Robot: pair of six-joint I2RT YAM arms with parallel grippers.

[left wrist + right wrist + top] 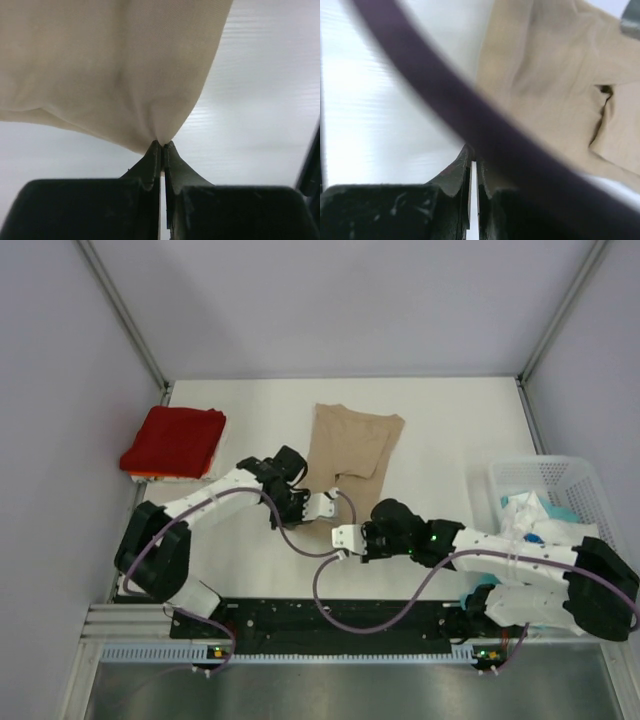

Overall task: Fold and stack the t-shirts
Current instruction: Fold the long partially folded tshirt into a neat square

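Observation:
The tan t-shirt point(345, 445) lies partly spread at the table's middle, and it also shows in the right wrist view point(555, 85). My left gripper point(322, 505) is shut on its near edge. In the left wrist view the cloth point(115, 75) rises in a pinched peak from the closed tips of the left gripper point(162, 144). My right gripper point(345, 538) sits just near-right of the left one, at the shirt's near edge, with its jaws shut. A purple cable point(470, 115) hides its tips point(472, 150), so I cannot tell whether they pinch cloth. A folded red t-shirt point(172, 440) tops a stack at far left.
A white mesh basket point(570, 472) stands at the right edge with white and teal printed shirts point(535, 518) in it. Orange and white layers point(150, 477) show under the red shirt. Purple cables loop over the table's near part point(330, 605).

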